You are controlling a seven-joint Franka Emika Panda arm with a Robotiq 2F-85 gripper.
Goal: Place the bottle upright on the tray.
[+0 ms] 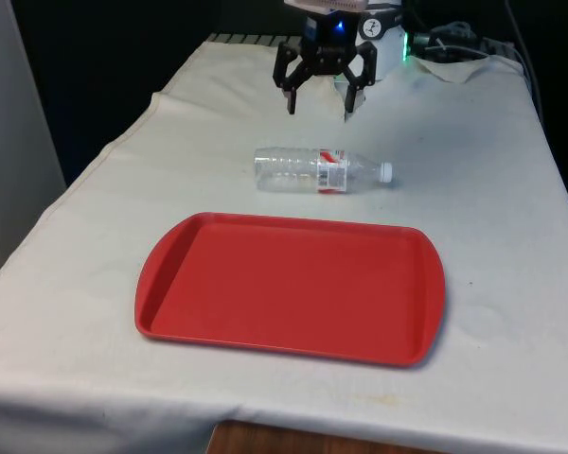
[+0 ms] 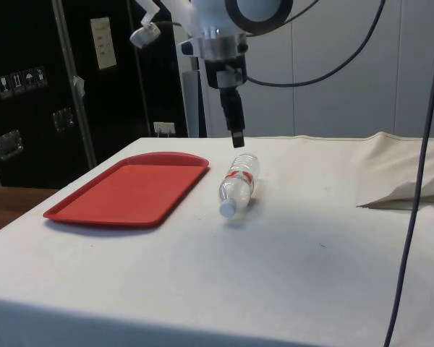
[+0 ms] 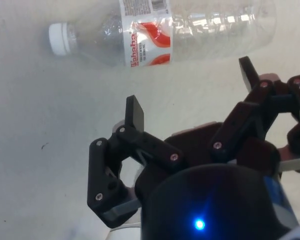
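Lying on its side on the white cloth (image 1: 511, 189), the clear plastic bottle (image 1: 312, 170) with a white cap (image 1: 385, 172) and a red-and-white label (image 1: 332, 171) rests just beyond the far edge of the red rectangular plastic tray (image 1: 291, 287), apart from it, its cap pointing toward the front view's right. The tray sits flat on the cloth with nothing on it. The black two-finger gripper (image 1: 318, 102) hangs above the cloth a little behind the bottle, its fingers spread wide and holding nothing; in the side view its fingertip (image 2: 237, 137) sits just above the bottle's body (image 2: 238, 185) without touching. In the wrist view the bottle (image 3: 180, 30) lies crosswise beyond the two black fingers (image 3: 135, 117).
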